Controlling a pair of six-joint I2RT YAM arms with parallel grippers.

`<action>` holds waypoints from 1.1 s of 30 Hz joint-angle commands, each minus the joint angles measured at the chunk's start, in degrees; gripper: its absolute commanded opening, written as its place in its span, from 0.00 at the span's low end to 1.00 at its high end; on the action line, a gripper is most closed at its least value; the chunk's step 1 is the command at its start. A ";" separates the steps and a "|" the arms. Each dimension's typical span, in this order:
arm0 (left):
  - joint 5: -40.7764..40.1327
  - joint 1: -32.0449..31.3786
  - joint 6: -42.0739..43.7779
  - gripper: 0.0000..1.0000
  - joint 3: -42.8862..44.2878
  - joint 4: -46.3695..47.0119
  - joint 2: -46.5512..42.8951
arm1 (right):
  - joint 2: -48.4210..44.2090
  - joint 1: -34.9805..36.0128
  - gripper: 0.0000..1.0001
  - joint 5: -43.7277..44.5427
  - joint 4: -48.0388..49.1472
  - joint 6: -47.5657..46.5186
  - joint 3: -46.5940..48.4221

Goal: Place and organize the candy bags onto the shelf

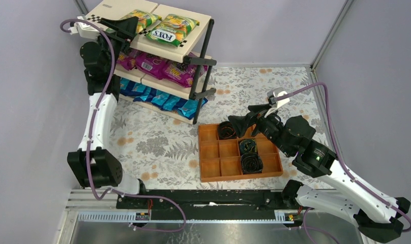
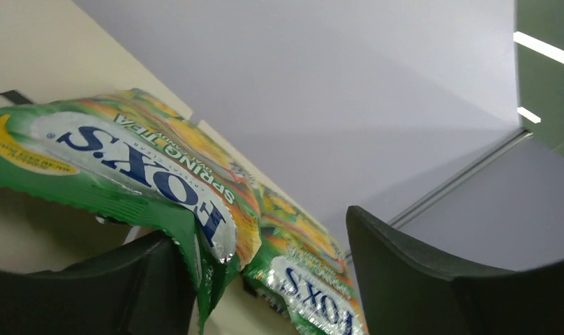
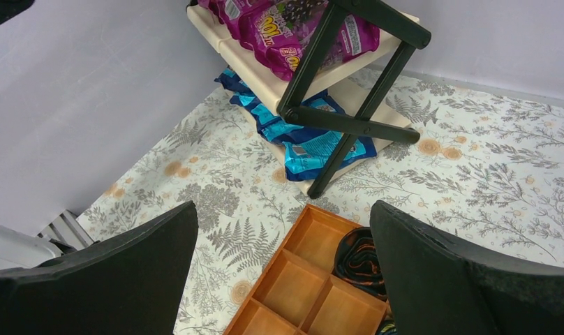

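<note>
The shelf (image 1: 112,7) stands at the far left. Two green-yellow FOX'S candy bags (image 1: 140,19) (image 1: 173,29) lie on its top tier, magenta bags (image 1: 157,63) on the middle tier and blue bags (image 1: 163,99) on the bottom tier. My left gripper (image 1: 131,24) is open at the top tier, at the left green bag. In the left wrist view that bag (image 2: 125,160) hangs by the left finger, with the second bag (image 2: 307,279) behind it. My right gripper (image 1: 239,120) is open and empty above the middle of the tray's far edge.
An orange-brown compartment tray (image 1: 199,152) lies at centre right and holds three dark coiled rolls (image 1: 226,129) (image 1: 247,146) (image 1: 252,162). The right wrist view shows the tray (image 3: 293,279), one roll (image 3: 359,262) and the shelf's black posts (image 3: 349,122). Grey walls enclose the table.
</note>
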 commanded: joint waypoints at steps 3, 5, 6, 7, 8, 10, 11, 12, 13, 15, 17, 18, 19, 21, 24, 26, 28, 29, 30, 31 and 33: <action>-4.07 -0.28 2.26 0.90 -0.35 -16.20 -5.18 | -0.65 -0.15 1.00 0.14 2.76 0.86 0.22; -5.06 -0.20 2.00 0.98 0.12 -20.61 -5.75 | -0.46 -0.22 1.00 0.00 2.85 1.02 0.15; -5.54 -0.20 2.02 0.99 0.48 -22.43 -6.02 | -0.40 -0.18 1.00 -0.14 2.77 1.09 0.15; -5.59 -0.19 2.31 0.99 0.60 -23.80 -6.35 | -0.46 -0.20 1.00 -0.14 2.85 1.19 0.09; -5.47 -0.16 2.70 0.99 0.55 -24.43 -6.78 | -0.52 -0.18 1.00 -0.26 2.90 1.18 0.00; -6.01 -0.23 3.33 0.99 0.36 -25.90 -7.65 | -0.67 -0.18 1.00 -0.30 2.94 1.18 -0.18; -6.89 -0.22 4.06 0.99 0.46 -27.11 -8.20 | -0.74 -0.21 1.00 -0.31 2.82 1.15 -0.24; -8.03 -0.16 5.19 0.99 0.90 -28.72 -8.68 | -0.92 -0.14 1.00 -0.23 2.77 1.17 -0.35; -9.85 -0.16 6.78 0.99 1.37 -30.34 -9.12 | -1.07 -0.13 1.00 -0.16 2.74 1.17 -0.52; -14.06 0.35 8.85 0.97 1.76 -32.70 -10.08 | -1.57 -0.14 1.00 0.08 2.73 1.18 -0.80; -15.66 1.70 9.30 0.84 1.55 -33.46 -10.92 | -1.87 -0.14 1.00 0.15 2.43 1.18 -0.82; -15.62 2.17 9.23 0.78 1.40 -33.15 -11.39 | -2.03 -0.20 1.00 0.29 2.27 1.18 -0.80; -15.59 2.42 9.08 0.77 1.25 -32.84 -11.54 | -2.26 -0.18 1.00 0.32 2.20 1.15 -0.81; -15.30 2.61 8.84 0.71 1.92 -32.62 -11.15 | -2.64 -0.15 1.00 0.44 2.24 1.17 -1.05; -15.34 2.74 7.77 0.62 2.40 -32.07 -10.91 | -2.74 -0.17 1.00 0.34 2.25 1.32 -1.09; -14.56 2.79 7.57 0.60 2.14 -30.54 -10.95 | -2.76 -0.20 1.00 0.15 2.06 1.31 -1.08; -13.06 2.74 7.86 0.63 2.41 -29.56 -10.81 | -2.72 -0.19 1.00 0.27 1.95 1.35 -1.08; -12.59 2.74 7.90 0.68 2.65 -29.54 -10.63 | -2.72 -0.14 1.00 0.22 1.93 1.35 -1.08; -12.31 2.74 7.90 0.73 2.86 -29.64 -10.66 | -2.83 -0.21 1.00 0.22 1.93 1.36 -1.08; -12.13 2.76 8.02 0.74 2.79 -29.43 -10.78 | -2.72 -0.17 1.00 0.22 1.85 1.43 -1.08; -12.09 2.74 8.17 0.73 2.62 -28.83 -11.30 | -2.76 -0.19 1.00 0.23 1.79 1.44 -1.08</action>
